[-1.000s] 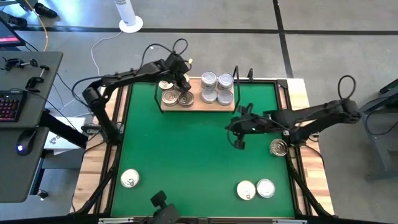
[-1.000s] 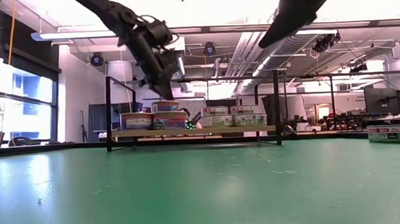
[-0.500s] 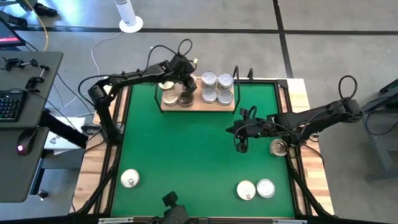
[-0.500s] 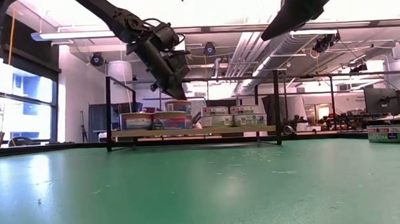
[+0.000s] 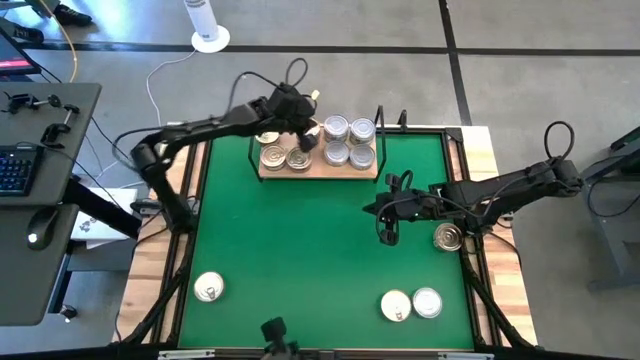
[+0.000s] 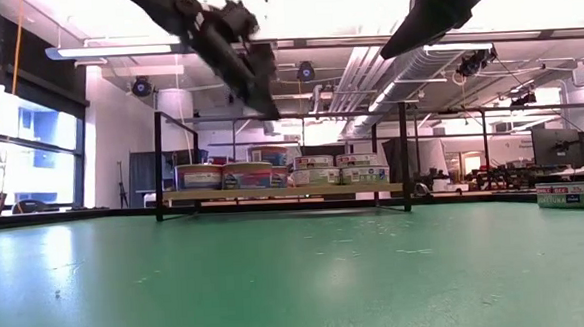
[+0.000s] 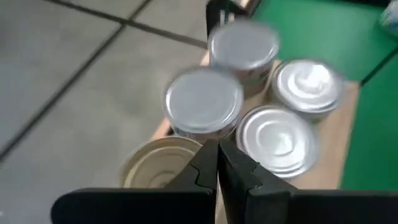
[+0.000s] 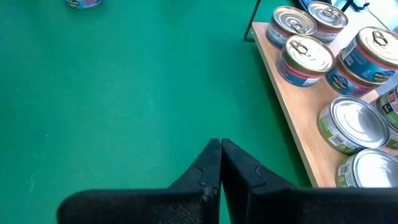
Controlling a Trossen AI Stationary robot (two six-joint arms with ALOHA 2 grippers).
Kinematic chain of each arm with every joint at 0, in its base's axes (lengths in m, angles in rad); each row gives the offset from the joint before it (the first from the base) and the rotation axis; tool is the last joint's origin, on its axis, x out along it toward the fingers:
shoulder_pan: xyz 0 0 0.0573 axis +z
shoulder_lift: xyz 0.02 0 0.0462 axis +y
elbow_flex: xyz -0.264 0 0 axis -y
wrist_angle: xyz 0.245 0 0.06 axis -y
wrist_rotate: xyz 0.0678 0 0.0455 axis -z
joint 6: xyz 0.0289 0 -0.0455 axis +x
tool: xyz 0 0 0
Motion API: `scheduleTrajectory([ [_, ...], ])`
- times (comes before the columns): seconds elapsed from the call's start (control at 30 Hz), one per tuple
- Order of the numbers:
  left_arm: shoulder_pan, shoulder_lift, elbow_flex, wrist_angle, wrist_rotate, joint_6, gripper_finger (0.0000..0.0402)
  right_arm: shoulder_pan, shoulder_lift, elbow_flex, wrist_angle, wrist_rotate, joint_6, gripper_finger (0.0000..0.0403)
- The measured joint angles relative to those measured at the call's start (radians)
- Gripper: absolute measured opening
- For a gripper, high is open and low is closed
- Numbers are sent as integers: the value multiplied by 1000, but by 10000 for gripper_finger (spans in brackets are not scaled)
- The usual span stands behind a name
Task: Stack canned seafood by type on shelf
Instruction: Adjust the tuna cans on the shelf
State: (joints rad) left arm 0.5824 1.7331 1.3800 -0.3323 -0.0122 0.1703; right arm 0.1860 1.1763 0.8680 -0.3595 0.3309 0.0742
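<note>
The shelf (image 5: 316, 172), a tan board with black uprights, stands at the mat's far edge. On it sit gold-lidded cans (image 5: 272, 155) on the left and silver-lidded cans (image 5: 349, 140) on the right, some of them stacked. My left gripper (image 5: 307, 141) hangs shut above the shelf's middle, between the two groups and clear of them (image 6: 266, 103). In the left wrist view it (image 7: 217, 155) hovers over silver lids (image 7: 203, 101). My right gripper (image 5: 385, 233) is shut over bare mat right of centre (image 8: 219, 151). Loose cans lie on the mat (image 5: 448, 237) (image 5: 208, 288) (image 5: 411, 304).
The green mat (image 5: 300, 250) is framed by black rails, with wooden table edges outside them. One loose can lies near the right rail beside my right arm. Two more sit at the near right, and one at the near left. Cables trail by the desk at the left.
My left gripper has risen from just above the gold cans. It has also drifted toward the table's right along the shelf, and now hangs higher between the gold and silver groups. Its fingers have stayed shut.
</note>
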Motion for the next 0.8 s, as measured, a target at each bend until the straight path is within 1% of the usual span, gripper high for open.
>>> scheduleTrajectory([
  [0.07, -23, -75, 2, -60, -47, 19, 0, 0, 0, 0, 0, 0, 2, 0],
  [0.17, -63, -208, 1, -210, -140, 25, 0, 0, 0, 0, 3, 0, 5, 0],
  [0.23, -82, -310, -21, -291, -195, 6, 0, 0, 3, 0, 3, 0, 5, 0],
  [0.3, -79, -403, -63, -329, -240, -45, 0, 0, 9, 0, 3, 0, 5, 0],
  [0.37, -38, -491, -134, -339, -281, -109, 0, 0, 19, 0, 8, 0, -1, 0],
  [0.5, 111, -605, -286, -301, -288, -199, 0, 0, 39, 0, 12, 0, -13, 0],
  [0.67, 310, -616, -451, -194, -217, -265, 0, 0, 55, 0, 29, 0, -35, 0],
  [0.73, 367, -606, -494, -129, -204, -279, 0, 0, 55, 0, 31, 0, -41, 0],
  [0.8, 409, -591, -539, -97, -202, -290, 0, 0, 55, 0, 33, -1, -41, 0],
])
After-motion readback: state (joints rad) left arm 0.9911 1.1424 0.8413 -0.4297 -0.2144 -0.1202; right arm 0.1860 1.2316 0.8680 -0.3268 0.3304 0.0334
